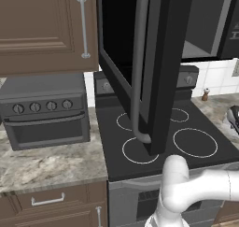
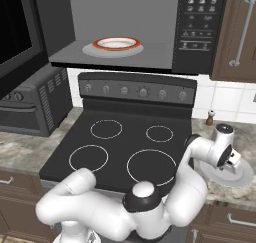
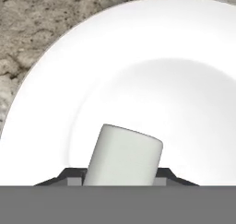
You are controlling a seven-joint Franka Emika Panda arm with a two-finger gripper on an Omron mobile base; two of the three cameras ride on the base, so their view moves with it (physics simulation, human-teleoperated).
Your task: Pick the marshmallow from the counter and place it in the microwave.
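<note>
The marshmallow [image 3: 123, 156], a pale stubby cylinder, leans on a white plate [image 3: 184, 57] that rests on the mottled stone counter [image 3: 37, 25]. My gripper [image 3: 122, 180] is down over it, a dark fingertip pressed to each of its sides. From the right base view the gripper [image 2: 232, 163] hangs over the plate [image 2: 246, 179] on the counter [image 2: 220, 134] right of the stove. The microwave [image 2: 200, 27] stands open above the stove. Its dark door [image 1: 154, 58] is swung out to the left.
Inside the microwave a red-rimmed plate [image 2: 117, 43] sits on the turntable. The black stovetop [image 2: 125, 152] lies between the counters. A grey toaster oven [image 1: 44, 109] stands on the left counter. A small brown shaker [image 2: 211, 118] is by the tiled wall.
</note>
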